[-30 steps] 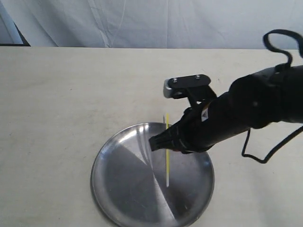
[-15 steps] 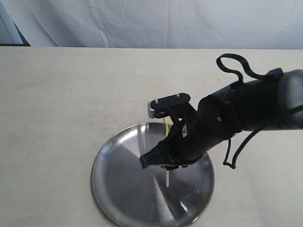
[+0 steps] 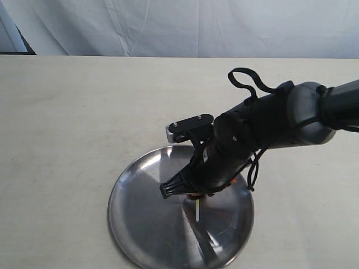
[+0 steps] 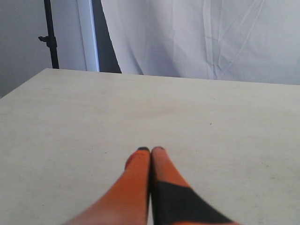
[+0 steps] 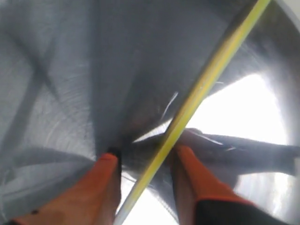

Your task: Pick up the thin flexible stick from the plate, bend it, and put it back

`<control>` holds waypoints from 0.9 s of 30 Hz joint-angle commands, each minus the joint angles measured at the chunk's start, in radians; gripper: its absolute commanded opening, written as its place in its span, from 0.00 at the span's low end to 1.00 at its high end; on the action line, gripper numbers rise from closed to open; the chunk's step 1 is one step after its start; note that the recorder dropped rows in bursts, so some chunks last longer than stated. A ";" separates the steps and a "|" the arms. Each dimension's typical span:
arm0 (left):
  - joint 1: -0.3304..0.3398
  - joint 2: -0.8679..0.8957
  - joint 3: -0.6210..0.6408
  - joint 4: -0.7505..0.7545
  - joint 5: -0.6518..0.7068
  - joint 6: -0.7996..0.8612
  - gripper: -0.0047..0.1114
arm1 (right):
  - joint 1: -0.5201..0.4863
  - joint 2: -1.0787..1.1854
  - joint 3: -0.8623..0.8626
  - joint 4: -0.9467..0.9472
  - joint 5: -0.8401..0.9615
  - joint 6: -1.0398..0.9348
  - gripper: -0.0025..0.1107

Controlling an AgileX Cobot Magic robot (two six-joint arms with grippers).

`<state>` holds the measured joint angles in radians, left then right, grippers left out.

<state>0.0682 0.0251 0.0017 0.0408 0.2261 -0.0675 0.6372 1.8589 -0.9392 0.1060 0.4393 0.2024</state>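
Observation:
The silver plate [image 3: 140, 224] lies on the table near the front edge. My right gripper [image 3: 193, 196] is down over its middle. The right wrist view shows the yellow-green stick [image 5: 197, 91] lying on the plate [image 5: 61, 79] and running between the two orange fingers [image 5: 105, 180]; the right gripper [image 5: 146, 157] is open around it, a gap on each side. In the exterior view only the stick's pale end [image 3: 198, 212] shows below the arm. My left gripper [image 4: 151, 150] is shut on nothing, above bare table away from the plate.
The pale table [image 3: 67, 112] stretches round the plate, with a white cloth backdrop [image 3: 185, 25] behind it. A dark stand pole [image 4: 50, 33] stands beyond the table's far corner in the left wrist view.
My right arm has swung left and lowered onto the plate, now covering most of the stick. The stick has stayed on the plate. The left gripper has stayed still and shut.

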 commanded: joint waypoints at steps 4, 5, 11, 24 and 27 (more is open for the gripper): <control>-0.003 -0.025 -0.002 0.004 -0.011 0.000 0.04 | 0.002 0.002 -0.006 -0.182 0.011 0.176 0.34; -0.003 -0.025 -0.002 0.004 -0.011 0.000 0.04 | 0.002 0.002 -0.006 -0.181 0.007 0.175 0.34; -0.003 -0.025 -0.002 0.004 -0.011 0.000 0.04 | 0.002 0.002 -0.006 -0.142 -0.008 0.175 0.34; -0.003 -0.025 -0.002 0.004 -0.011 0.000 0.04 | 0.002 0.002 -0.006 -0.099 -0.035 0.175 0.34; -0.003 -0.025 -0.002 0.004 -0.011 0.000 0.04 | 0.002 0.002 -0.006 -0.099 -0.035 0.175 0.34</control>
<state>0.0682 0.0068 0.0017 0.0408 0.2239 -0.0675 0.6372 1.8586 -0.9392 0.0058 0.4106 0.3791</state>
